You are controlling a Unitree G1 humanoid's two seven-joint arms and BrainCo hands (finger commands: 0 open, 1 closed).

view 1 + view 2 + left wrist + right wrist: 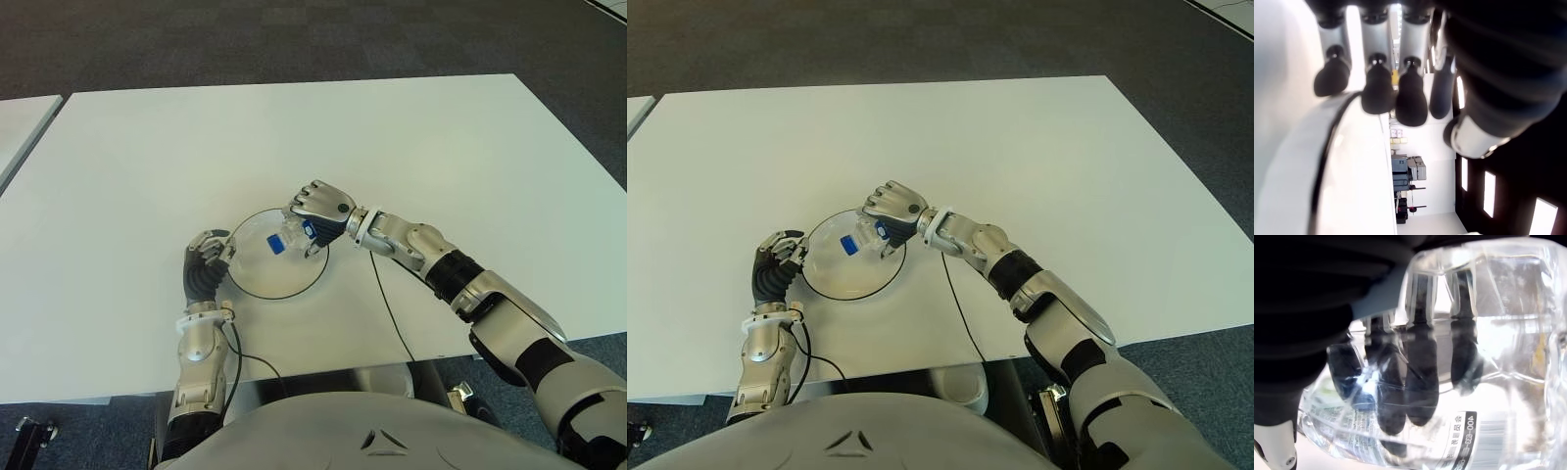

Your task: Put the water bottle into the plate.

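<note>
A clear water bottle (287, 238) with a blue cap lies tilted over the white, dark-rimmed plate (257, 279) near the table's front edge. My right hand (318, 211) is shut on the bottle from the side, at the plate's far right rim. In the right wrist view the fingers (1420, 382) show through the clear bottle (1498, 357) wrapped around it. My left hand (208, 257) is at the plate's left rim, fingers curled with nothing in them; the left wrist view shows its fingertips (1410, 98) over the plate rim (1327, 156).
The white table (323, 137) stretches far beyond the plate. A black cable (387, 304) runs from my right wrist to the front edge. A second table (20, 117) stands at the far left, with dark carpet beyond.
</note>
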